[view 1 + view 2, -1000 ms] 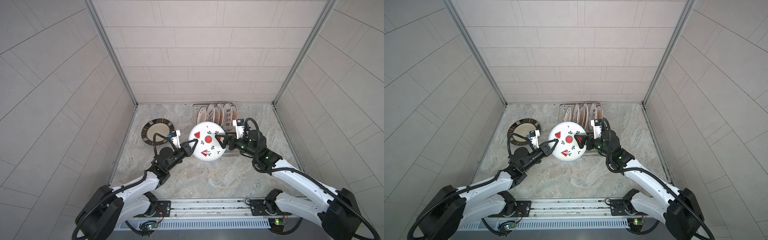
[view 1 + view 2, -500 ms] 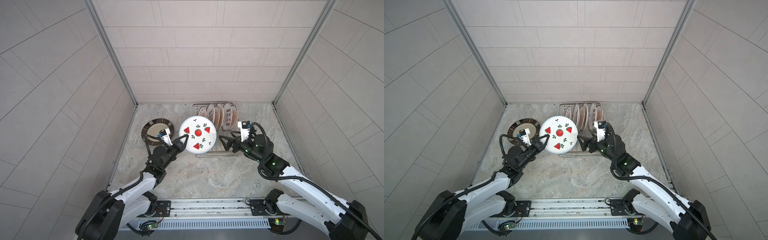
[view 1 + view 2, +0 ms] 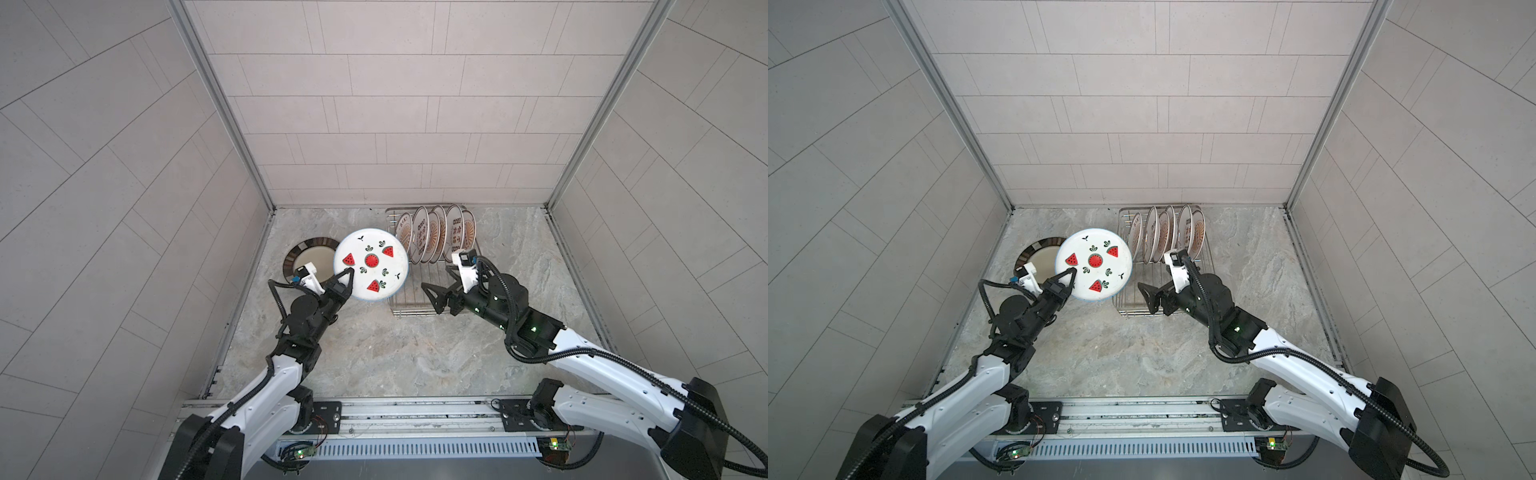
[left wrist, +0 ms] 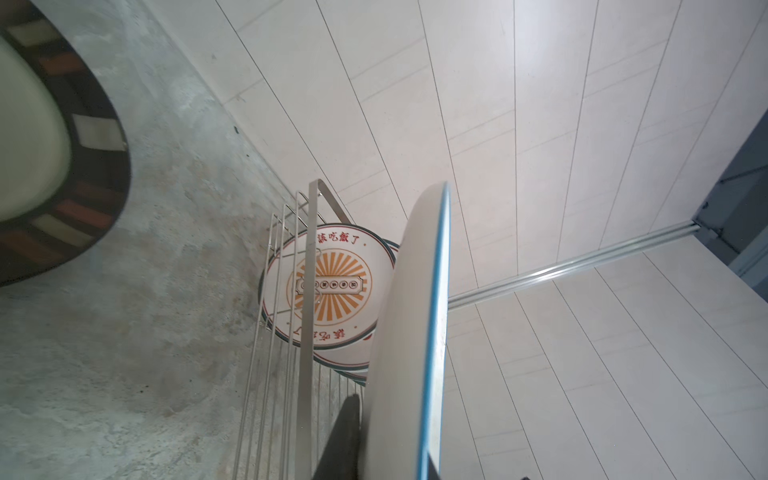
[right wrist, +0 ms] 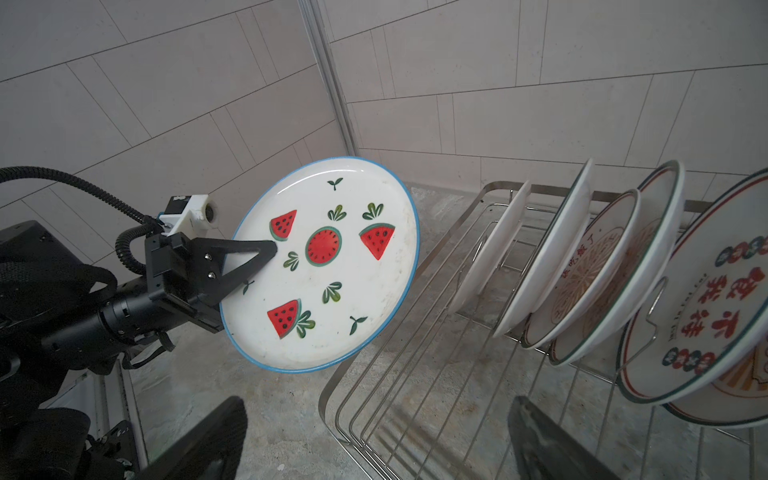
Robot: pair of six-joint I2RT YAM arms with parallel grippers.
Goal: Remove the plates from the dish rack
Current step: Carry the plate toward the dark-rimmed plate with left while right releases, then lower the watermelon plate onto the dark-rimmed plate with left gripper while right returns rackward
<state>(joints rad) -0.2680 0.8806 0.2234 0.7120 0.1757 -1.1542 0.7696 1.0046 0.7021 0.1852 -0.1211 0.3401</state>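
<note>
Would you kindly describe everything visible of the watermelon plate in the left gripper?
The watermelon plate is round, white like glazed ceramic, with a blue rim, red watermelon slices and green leaves. It hangs tilted above the table beside the dish rack, held by the left gripper, jaws shut on its edge.

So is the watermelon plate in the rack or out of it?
Out. The left gripper holds the watermelon plate by its rim in the air, beside the dish rack.

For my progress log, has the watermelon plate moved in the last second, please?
Yes, the watermelon plate moved left, away from the dish rack, towards the brown-rimmed plate.
</note>
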